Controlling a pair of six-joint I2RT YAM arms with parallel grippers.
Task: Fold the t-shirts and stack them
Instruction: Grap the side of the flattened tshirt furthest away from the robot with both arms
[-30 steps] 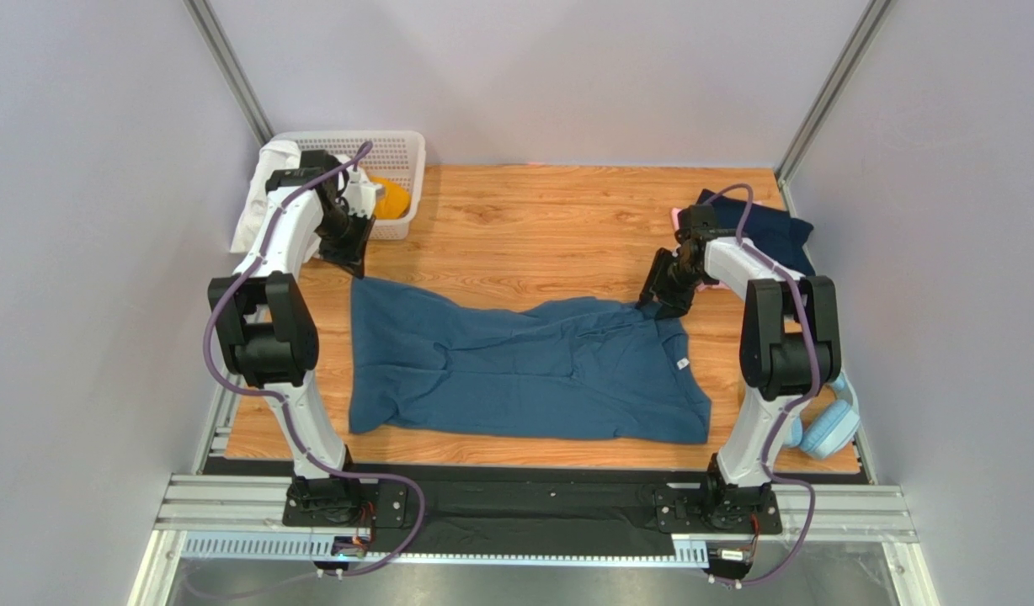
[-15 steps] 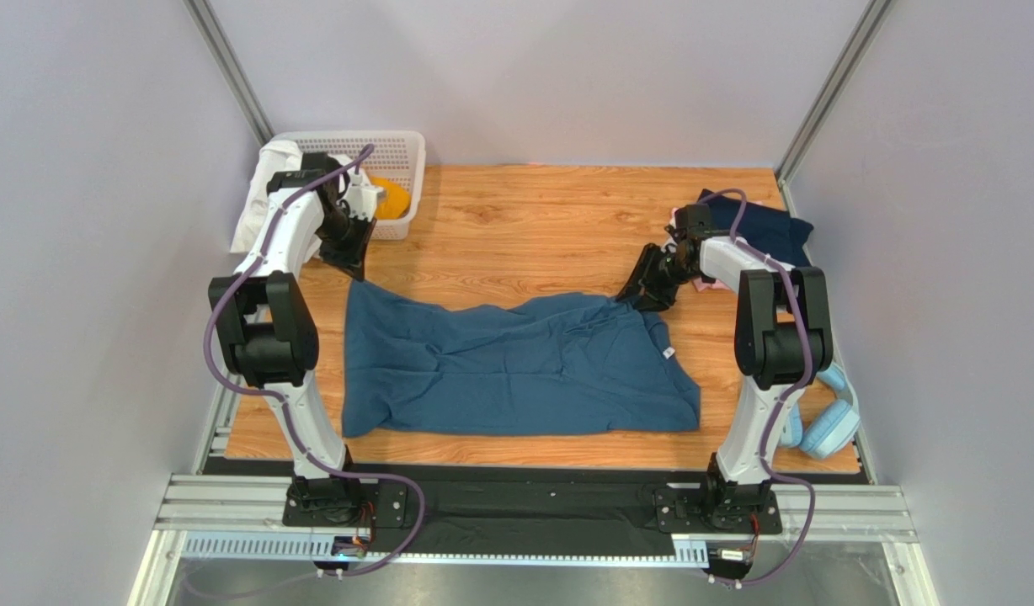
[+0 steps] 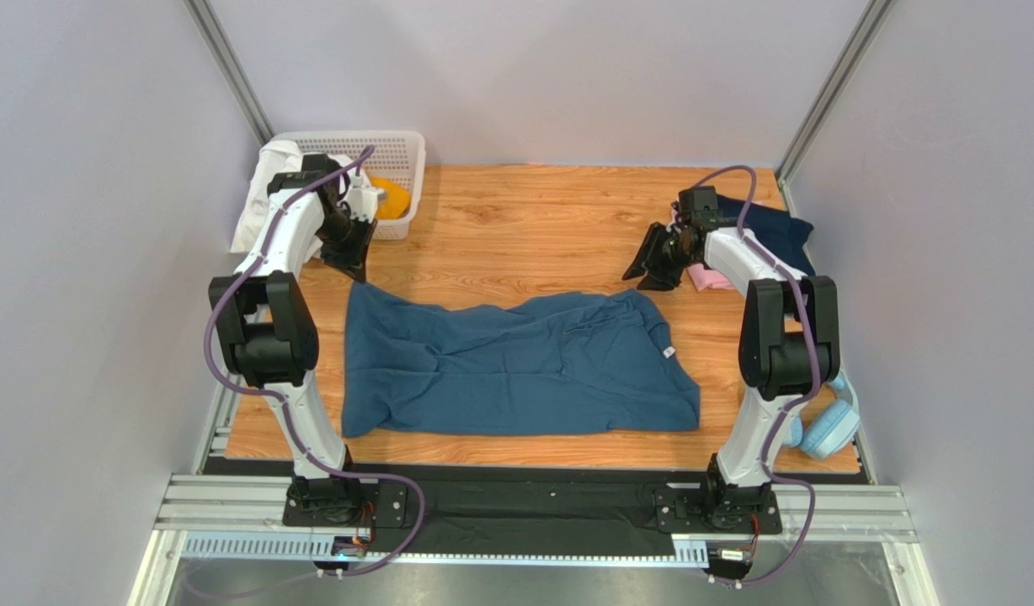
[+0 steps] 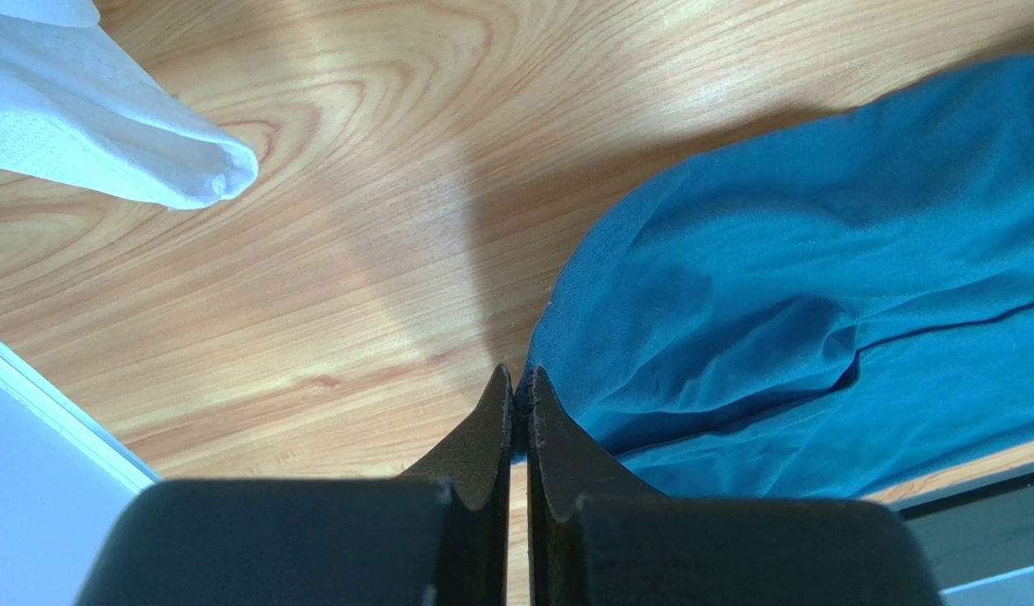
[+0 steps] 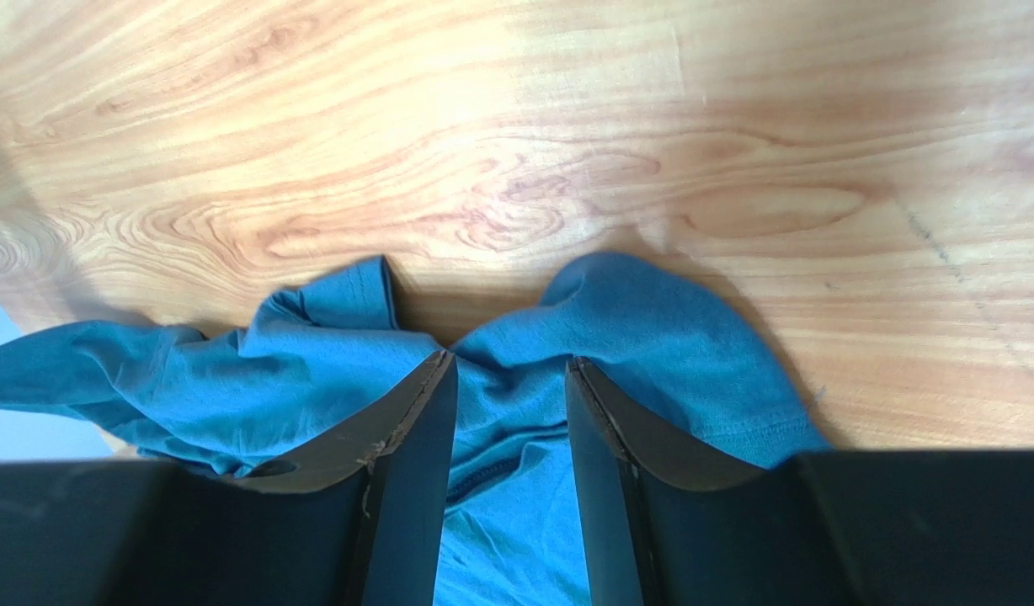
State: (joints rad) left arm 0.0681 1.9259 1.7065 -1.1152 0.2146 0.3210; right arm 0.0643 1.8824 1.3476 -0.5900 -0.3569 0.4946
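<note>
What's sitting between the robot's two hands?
Just bare table between the left hand and right hand, per the top view; the blue t-shirt lies nearer the bases.

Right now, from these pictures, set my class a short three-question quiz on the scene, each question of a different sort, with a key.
1. True or false: the right fingers are shut on the blue t-shirt.
2. Where is the orange garment? A: in the white basket. B: on the blue t-shirt. C: beside the headphones.
3. Fill in: the headphones lie nearest the base of the ___ arm.

Key: 1 false, the fingers stand open; 2 A; 3 right.
</note>
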